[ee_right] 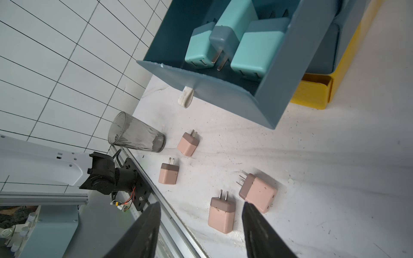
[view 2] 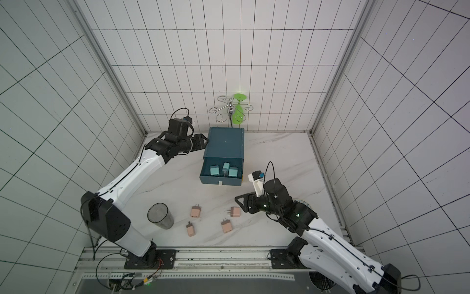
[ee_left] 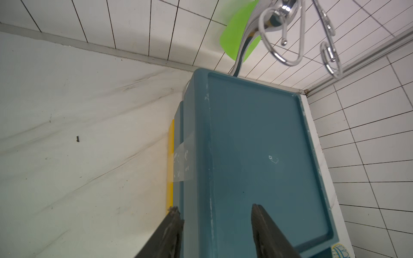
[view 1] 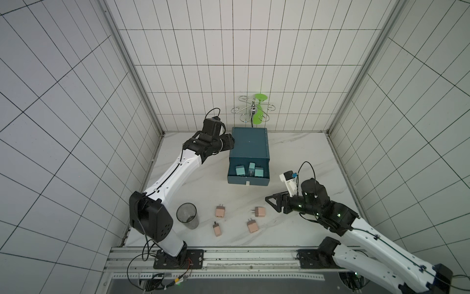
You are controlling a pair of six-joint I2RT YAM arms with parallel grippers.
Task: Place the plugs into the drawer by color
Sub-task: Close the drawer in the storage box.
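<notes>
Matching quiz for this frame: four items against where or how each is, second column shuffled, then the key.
Items
1. teal plugs
2. pink plugs
3. glass cup
4. right gripper

States
A. jaws apart, holding nothing
B. inside the open drawer
C. lying loose on the table
D. standing upright on the table

Pairs: 1-B, 2-C, 3-D, 4-A

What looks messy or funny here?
In the open drawer, the middle teal plug lies crooked, propped on the two other teal plugs, with its prongs facing the opposite way. The drinking glass looks smudged and cloudy. Clear tape is stuck on the drawer cabinet.
</notes>
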